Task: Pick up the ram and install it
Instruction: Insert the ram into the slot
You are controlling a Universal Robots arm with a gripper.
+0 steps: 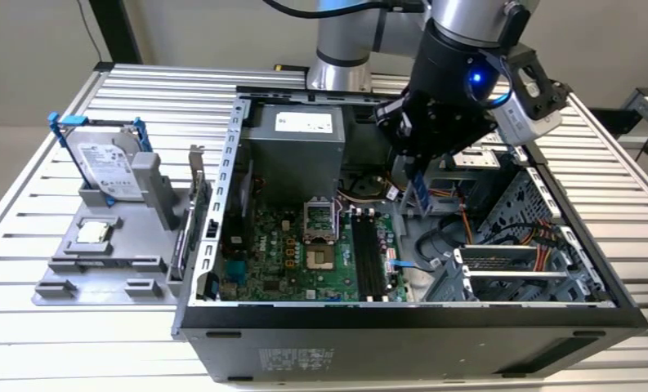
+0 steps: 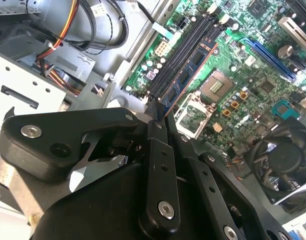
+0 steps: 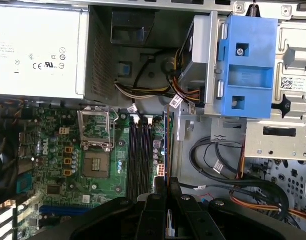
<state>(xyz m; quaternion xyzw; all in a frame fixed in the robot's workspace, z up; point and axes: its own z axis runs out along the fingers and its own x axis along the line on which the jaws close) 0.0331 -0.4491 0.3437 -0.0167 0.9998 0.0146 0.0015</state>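
My gripper hangs over the open computer case, shut on the ram. The ram is a thin bluish stick pointing down from the fingers, still above the board. In the second wrist view the ram reaches out from the gripper over the motherboard, its dark chips showing. It runs along the black slots. In the first wrist view the ram is edge-on in the gripper. There it lies just beside the black slots, offset toward the drive cage side.
A grey holder on the exterior view's left carries a silver hard drive in a blue frame and a square processor chip. Inside the case are the power supply, the processor socket, a blue drive bracket, loose cables and a fan.
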